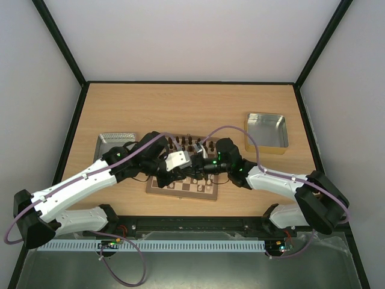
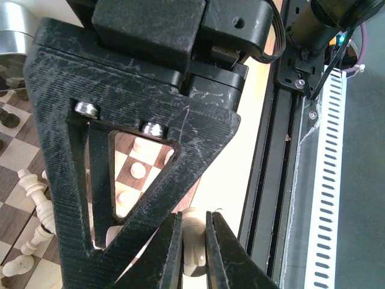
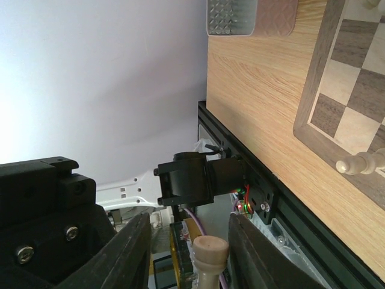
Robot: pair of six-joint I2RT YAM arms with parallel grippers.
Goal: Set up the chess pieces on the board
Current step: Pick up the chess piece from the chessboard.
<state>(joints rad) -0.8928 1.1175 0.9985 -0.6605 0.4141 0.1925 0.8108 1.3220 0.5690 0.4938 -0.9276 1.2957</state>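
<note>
Left wrist view: left gripper (image 2: 194, 224) jaws stand narrow, clamped on a cream chess piece (image 2: 194, 248) just beside the board (image 2: 15, 155). Right gripper (image 3: 189, 224) jaws stand part-open around a cream piece top (image 3: 209, 248), with a gap on one side. The board lies front-centre on the table (image 1: 180, 108).

Camera setup: one overhead, two wrist-mounted.
Top looks steeply down from behind; wrist cameras sit close; all three share the board (image 1: 180, 194).
</note>
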